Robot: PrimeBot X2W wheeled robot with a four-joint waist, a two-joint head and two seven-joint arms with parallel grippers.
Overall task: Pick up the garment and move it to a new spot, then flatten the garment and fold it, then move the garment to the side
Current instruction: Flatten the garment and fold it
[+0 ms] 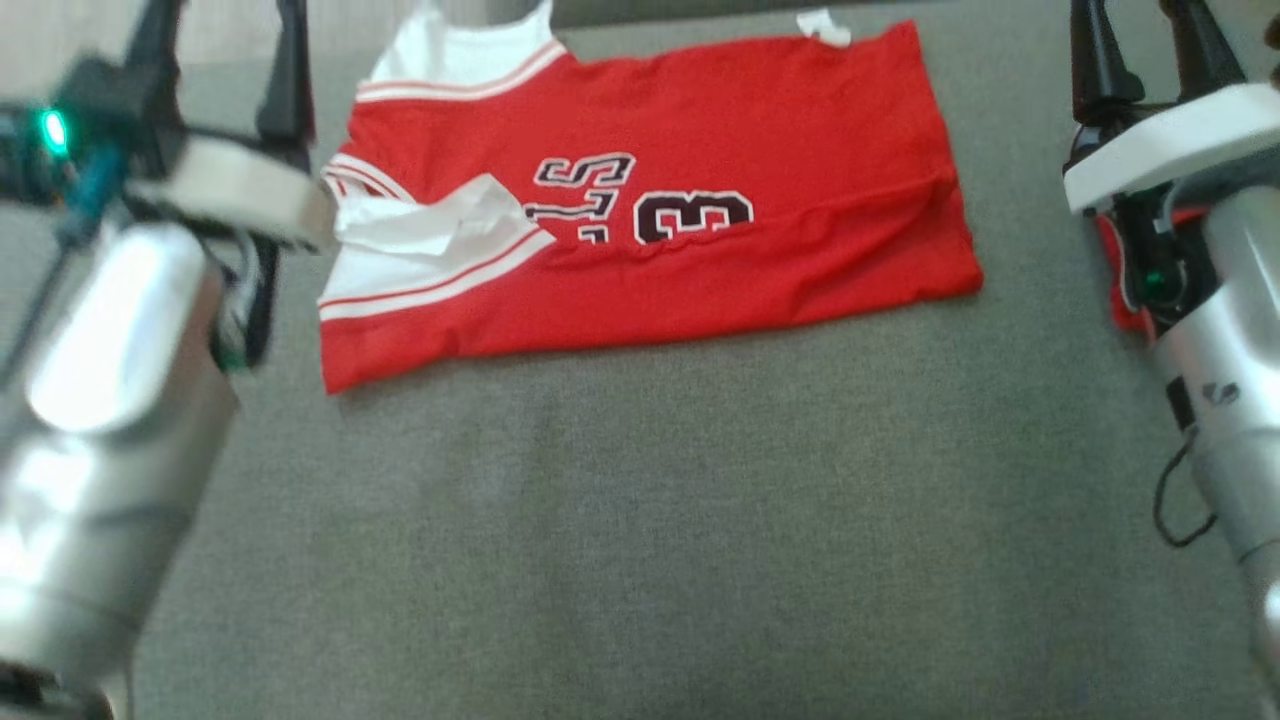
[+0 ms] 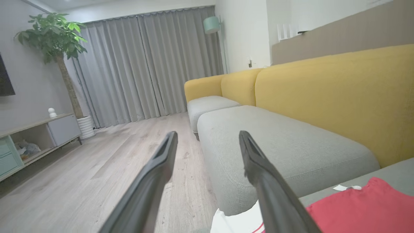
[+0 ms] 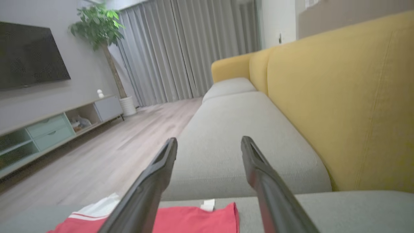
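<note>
My left tool (image 2: pixel 208 134) and my right tool (image 3: pixel 209 139) are both wide and hold nothing. The red garment (image 1: pixel 760 130) lies between them on the grey sofa (image 1: pixel 640 520).

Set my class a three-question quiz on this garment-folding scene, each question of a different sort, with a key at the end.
1. True or false: the left gripper is clamped on the red jersey.
2. Multiple choice: the jersey lies on A) a glass table, B) the grey seat cushion, C) a metal tray.
3. Fill in the gap: the right gripper has its jaws ____, with nothing between them.

Key: 1 false; 2 B; 3 open.
</note>
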